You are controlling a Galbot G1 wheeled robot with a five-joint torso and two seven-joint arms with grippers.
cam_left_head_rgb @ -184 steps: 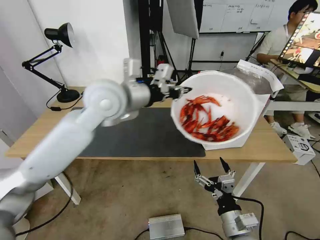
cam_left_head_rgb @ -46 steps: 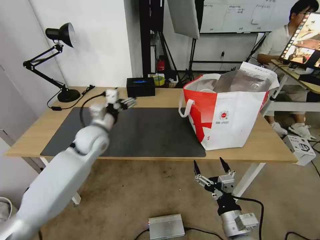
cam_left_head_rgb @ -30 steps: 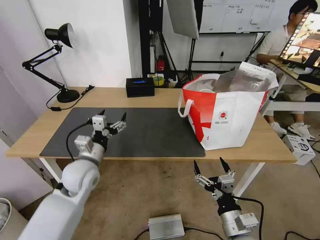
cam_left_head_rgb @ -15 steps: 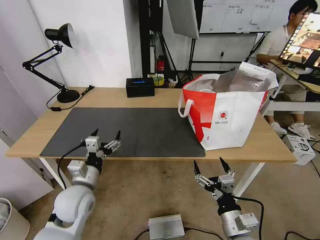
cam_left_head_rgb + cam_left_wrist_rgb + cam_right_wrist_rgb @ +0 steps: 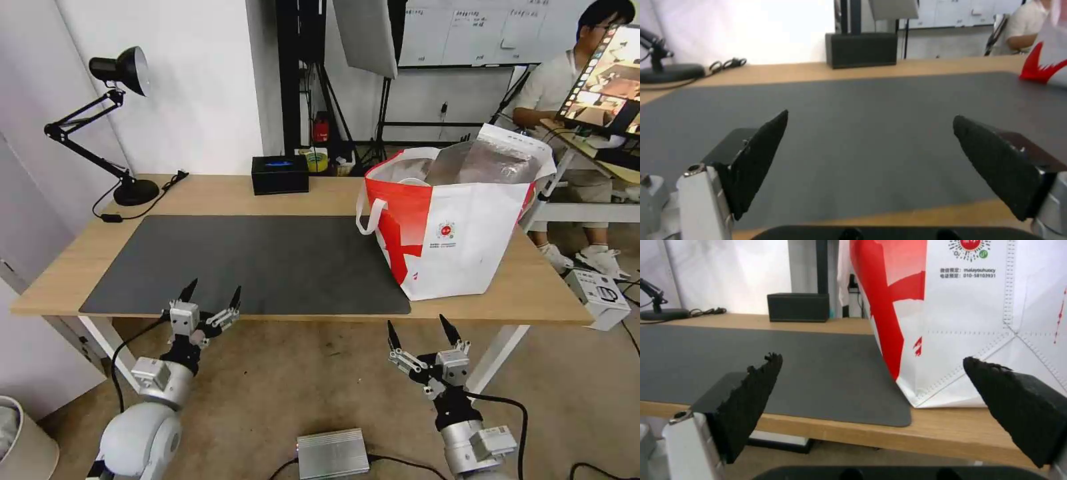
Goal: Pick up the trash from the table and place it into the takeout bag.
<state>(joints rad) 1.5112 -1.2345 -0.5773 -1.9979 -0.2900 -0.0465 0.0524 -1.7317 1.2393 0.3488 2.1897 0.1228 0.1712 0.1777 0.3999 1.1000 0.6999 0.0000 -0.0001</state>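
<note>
The takeout bag stands upright on the right part of the table, its foil-lined mouth open; its white and red side rises close ahead in the right wrist view. The trash is hidden, apart from a white curved rim just inside the bag's mouth. My left gripper is open and holds nothing, at the table's front edge, facing the dark grey mat. My right gripper hangs open below the front edge, in front of the bag.
A black tissue box sits at the table's back edge. A black desk lamp with its cable stands at the back left. On the floor lie a silver box and, to the right, a white box.
My left arm, which held the bowl of red shells by the bag, let it go, pulled back across the mat to the table's front edge. The right arm stayed still.
</note>
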